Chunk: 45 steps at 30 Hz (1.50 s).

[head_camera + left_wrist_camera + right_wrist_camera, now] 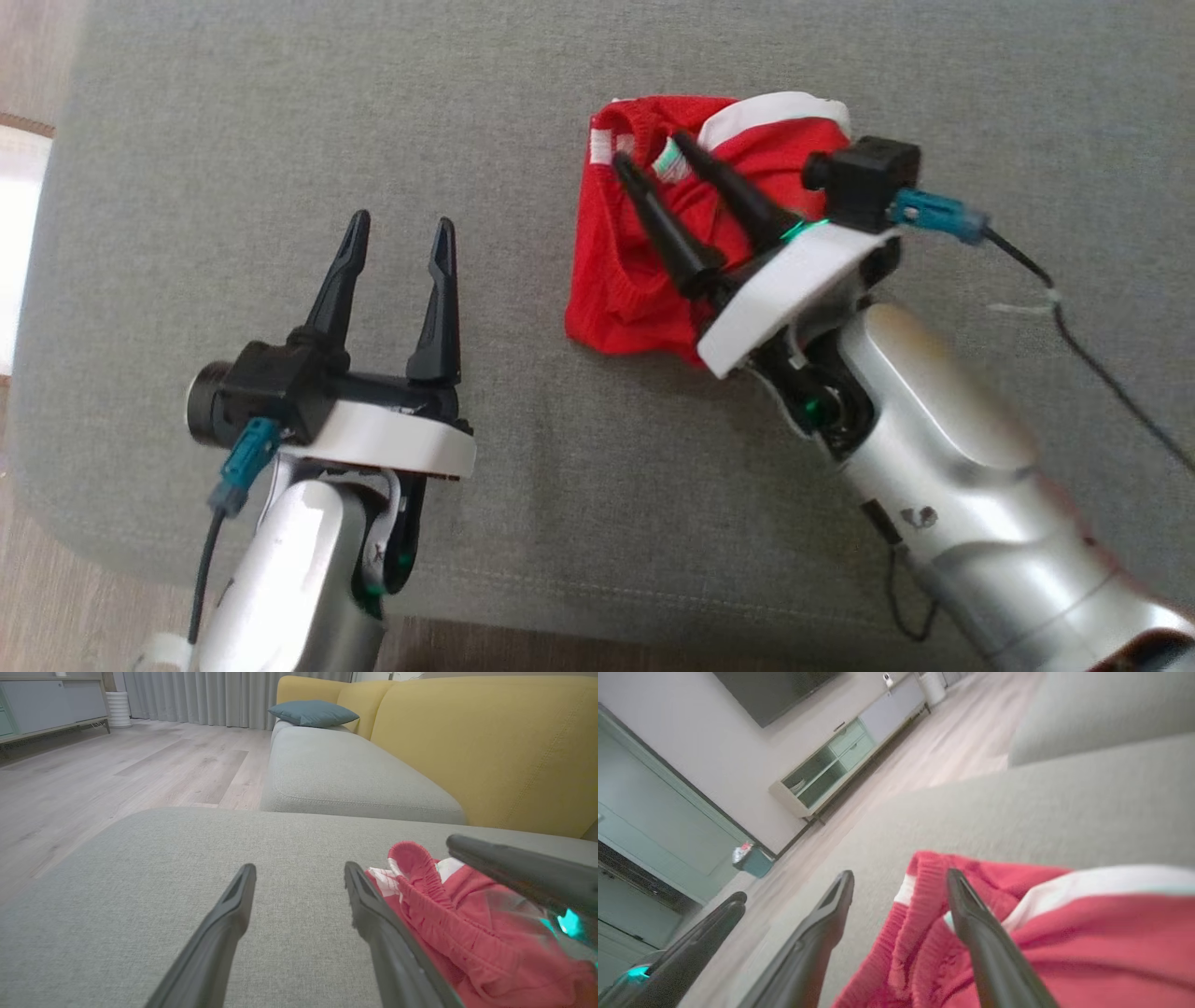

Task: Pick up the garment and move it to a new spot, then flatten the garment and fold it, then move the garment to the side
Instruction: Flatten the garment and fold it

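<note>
Garment [624, 297], red, on grey cushion [280, 121]

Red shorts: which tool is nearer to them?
Right. The right tool is open directly over the red shorts; the left tool is off to their left, apart from them, over bare grey cushion.

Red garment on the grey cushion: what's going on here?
The red garment lies crumpled on the grey cushion. The right gripper is over it with jaws apart, gripping nothing. The left gripper hovers open beside it, apart from the cloth. No flattening or folding shows yet.
</note>
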Available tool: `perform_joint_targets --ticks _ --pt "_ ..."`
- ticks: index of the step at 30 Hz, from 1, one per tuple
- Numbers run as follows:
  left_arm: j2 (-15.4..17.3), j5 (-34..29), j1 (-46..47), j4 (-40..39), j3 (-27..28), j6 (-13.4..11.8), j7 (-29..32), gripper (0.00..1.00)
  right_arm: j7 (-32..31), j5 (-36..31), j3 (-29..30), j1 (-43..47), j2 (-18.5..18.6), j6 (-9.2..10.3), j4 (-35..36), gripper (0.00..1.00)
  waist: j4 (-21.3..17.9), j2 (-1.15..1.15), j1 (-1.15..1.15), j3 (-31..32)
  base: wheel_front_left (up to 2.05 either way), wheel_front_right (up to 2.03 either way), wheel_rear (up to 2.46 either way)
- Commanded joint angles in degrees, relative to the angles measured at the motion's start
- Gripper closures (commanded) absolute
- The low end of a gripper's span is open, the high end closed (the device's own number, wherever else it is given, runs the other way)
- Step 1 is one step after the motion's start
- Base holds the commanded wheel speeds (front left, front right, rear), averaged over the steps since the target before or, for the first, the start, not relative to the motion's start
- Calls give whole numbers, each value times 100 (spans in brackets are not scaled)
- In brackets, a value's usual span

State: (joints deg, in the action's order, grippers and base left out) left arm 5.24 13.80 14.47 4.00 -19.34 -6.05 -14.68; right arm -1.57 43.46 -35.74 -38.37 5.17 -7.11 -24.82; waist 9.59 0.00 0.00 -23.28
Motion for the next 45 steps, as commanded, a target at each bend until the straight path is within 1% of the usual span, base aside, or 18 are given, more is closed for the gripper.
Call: perform_joint_targets --ticks 1,3,6,11,12,13,15,18,20,24,28,39,40,41,42,45 --pt "47 -7 119 -169 241 0 -31 0 366 -425 -58 -96 71 -37 301 0 -49 0 0 21 0 0 0" --pt "55 -15 99 -163 277 -10 -31 0 735 -905 62 -44 261 -37 441 0 -111 0 0 55 0 0 0" --pt "96 -22 52 -150 340 -26 -31 0 1105 -1528 483 227 512 -37 716 0 -225 0 0 121 0 0 0" --pt "176 -37 -30 -175 417 -86 -31 0 1219 -2374 1621 1069 813 -37 1370 0 -426 0 0 213 0 0 0" --pt "194 -37 -44 -182 431 -98 -31 0 1177 -2503 1856 1280 820 -37 1532 0 -464 0 0 226 0 0 0" --pt "194 -37 -44 -182 431 -98 -31 0 1177 -2503 1856 1280 820 -37 1532 0 -464 0 0 226 0 0 0" --pt "238 -32 -72 -198 463 -116 -30 0 1088 -2765 2312 1695 798 -37 1892 0 -539 0 0 250 0 0 0" --pt "292 -29 -119 -226 493 -147 -6 0 908 -3058 2837 2288 646 -37 2439 0 -638 0 0 294 0 0 0" --pt "326 -25 -144 -241 505 -159 15 0 812 -3192 3073 2611 515 -37 2776 0 -682 0 0 319 0 0 0" --pt "384 -15 -194 -277 515 -174 56 0 628 -3316 3297 3039 284 -37 3225 0 -748 0 0 363 0 0 0" --pt "424 2 -219 -297 509 -176 94 0 541 -3343 3380 3213 153 -37 3475 0 -781 0 0 384 0 0 0" --pt "463 6 -229 -348 455 -217 130 0 419 -3383 3381 3313 66 -37 3583 0 -797 0 0 417 0 0 0" --pt "463 8 -227 -353 448 -219 131 0 387 -3369 3340 3298 61 -37 3552 4 -793 0 0 410 0 0 0" --pt "463 8 -221 -356 442 -221 130 0 336 -3349 3261 3268 61 -37 3505 81 -786 0 0 404 0 0 0" --pt "463 8 -211 -362 433 -222 130 0 287 -3328 3170 3216 54 -37 3451 100 -777 0 0 389 0 0 0" --pt "460 5 -160 -372 407 -217 126 0 148 -3261 2642 2934 21 -37 3201 100 -742 0 0 337 0 0 0"
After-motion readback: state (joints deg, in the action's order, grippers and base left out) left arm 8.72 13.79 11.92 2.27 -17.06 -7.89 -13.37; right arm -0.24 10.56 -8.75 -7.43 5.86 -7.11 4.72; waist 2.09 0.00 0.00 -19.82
